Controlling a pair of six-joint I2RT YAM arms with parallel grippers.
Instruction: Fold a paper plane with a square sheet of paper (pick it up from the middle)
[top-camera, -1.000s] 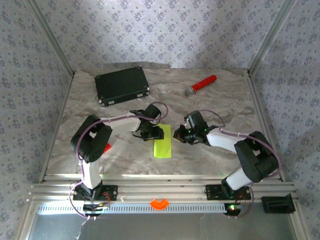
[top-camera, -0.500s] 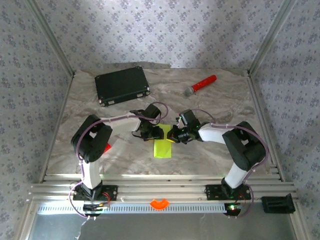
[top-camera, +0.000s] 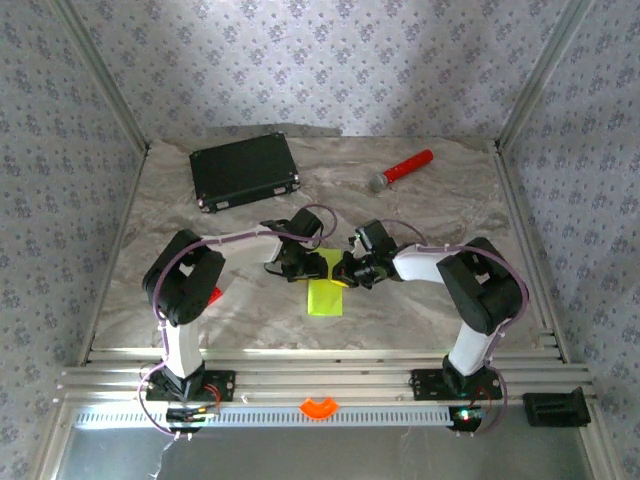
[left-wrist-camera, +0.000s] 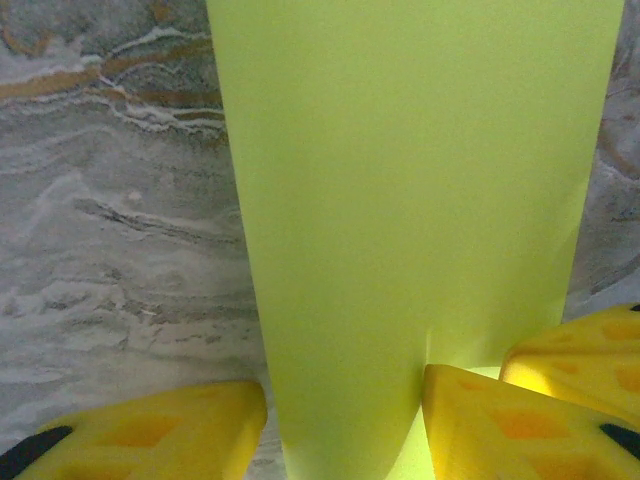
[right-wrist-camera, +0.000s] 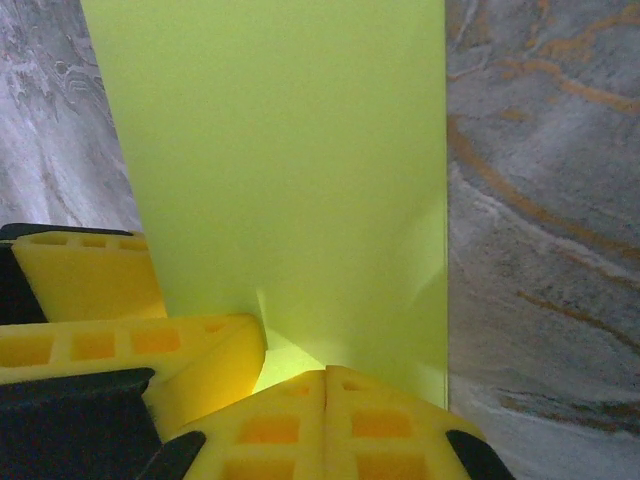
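The square sheet of paper (top-camera: 325, 290), lime yellow-green, lies on the marble table (top-camera: 420, 310) folded into a narrow rectangle. My left gripper (top-camera: 303, 263) is at the middle of its left edge. In the left wrist view the paper (left-wrist-camera: 410, 200) runs between that gripper's (left-wrist-camera: 340, 425) parted yellow fingers (left-wrist-camera: 130, 430); marble shows between the left finger and the paper, and the right finger touches its edge. My right gripper (top-camera: 350, 270) meets the paper's middle from the right. Its (right-wrist-camera: 325, 385) two pads are pressed together, tips against the paper (right-wrist-camera: 290, 160).
A black case (top-camera: 245, 170) lies at the back left and a red-handled microphone (top-camera: 402, 168) at the back right. A small red block (top-camera: 214, 294) sits by the left arm's elbow. An orange piece (top-camera: 319, 407) sits on the front rail.
My right gripper has moved left across the table and now reaches the paper's middle, close to the left gripper. The left arm and the paper have stayed put.
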